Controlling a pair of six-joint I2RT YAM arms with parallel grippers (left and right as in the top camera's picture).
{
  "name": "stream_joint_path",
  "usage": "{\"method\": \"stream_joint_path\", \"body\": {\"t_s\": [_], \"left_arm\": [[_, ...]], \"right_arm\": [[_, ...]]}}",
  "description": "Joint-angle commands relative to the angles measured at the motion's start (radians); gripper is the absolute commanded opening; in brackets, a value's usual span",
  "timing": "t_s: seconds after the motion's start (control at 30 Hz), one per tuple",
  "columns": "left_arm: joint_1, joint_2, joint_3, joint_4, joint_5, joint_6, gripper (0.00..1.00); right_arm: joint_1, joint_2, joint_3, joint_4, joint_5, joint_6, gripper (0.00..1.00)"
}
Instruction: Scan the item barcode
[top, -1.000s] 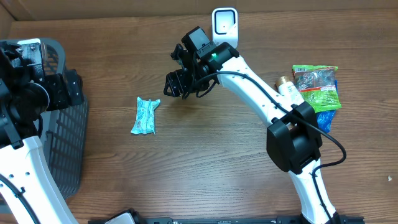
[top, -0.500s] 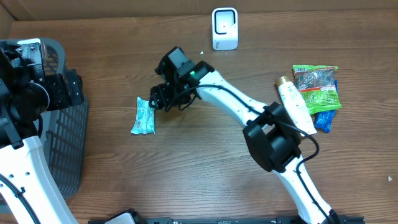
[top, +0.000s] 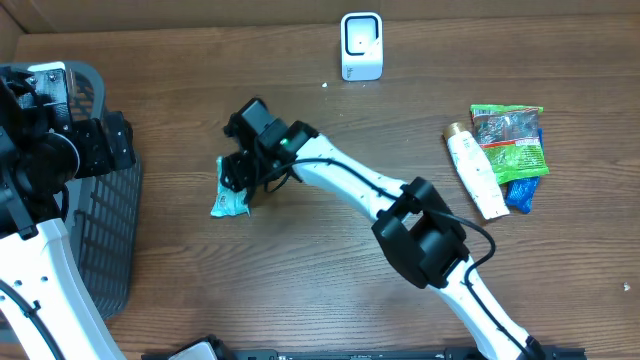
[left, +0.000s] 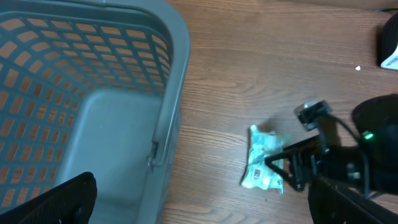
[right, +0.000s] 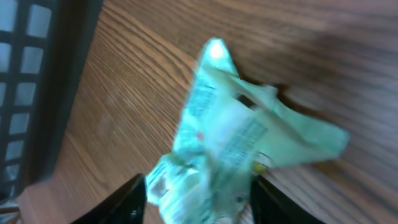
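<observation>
Packet (top: 228, 202) half hidden beneath the right jaws.

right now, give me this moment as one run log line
right fingers: straddling green packet, grip unclear | left fingers: open, empty, above basket | scanner: at far edge

A brown wood-grain worktop (top: 300, 270) carries everything; at its left edge stands a grey plastic basket (top: 110, 240) with latticed walls and a plain floor, upright; well apart, at the right side, a green snack bag (top: 510, 135) lies flat, overlapping a blue packet (top: 522, 192) that shows below it; just beside both, on their left, a white tube (top: 477, 175) lies slanted, its gold cap toward the far edge.
</observation>
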Motion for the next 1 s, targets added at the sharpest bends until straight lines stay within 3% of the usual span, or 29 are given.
{"method": "stream_joint_path", "body": {"t_s": [0.0, 0.13, 0.27, 0.33, 0.47, 0.5, 0.6, 0.7, 0.8, 0.97], "left_arm": [[0.003, 0.003, 0.013, 0.001, 0.007, 0.018, 1.0], [0.003, 0.003, 0.013, 0.001, 0.007, 0.018, 1.0], [0.003, 0.003, 0.013, 0.001, 0.007, 0.018, 1.0], [0.003, 0.003, 0.013, 0.001, 0.007, 0.018, 1.0], [0.003, 0.003, 0.013, 0.001, 0.007, 0.018, 1.0], [0.003, 0.003, 0.013, 0.001, 0.007, 0.018, 1.0], [0.003, 0.003, 0.013, 0.001, 0.007, 0.018, 1.0], [0.003, 0.003, 0.013, 0.001, 0.007, 0.018, 1.0], [0.003, 0.003, 0.013, 0.001, 0.007, 0.018, 1.0], [0.003, 0.003, 0.013, 0.001, 0.007, 0.018, 1.0]], "right_arm": [[0.016, 0.063, -0.005, 0.007, 0.029, 0.053, 0.47], [0.015, 0.07, -0.005, -0.019, 0.029, 0.055, 0.37], [0.0, 0.069, -0.005, -0.074, 0.029, 0.055, 0.14], [-0.018, 0.067, -0.003, -0.122, 0.029, 0.044, 0.1], [-0.091, 0.025, -0.002, -0.265, 0.004, -0.128, 0.1], [-0.128, -0.002, -0.002, -0.334, -0.025, -0.259, 0.11], [-0.182, -0.044, -0.002, -0.456, -0.031, -0.465, 0.16], [-0.235, -0.071, -0.002, -0.574, -0.026, -0.657, 0.33], [-0.285, -0.076, -0.002, -0.644, 0.005, -0.721, 0.58], [-0.356, -0.078, 0.021, -0.673, -0.048, -0.72, 0.64]]}}
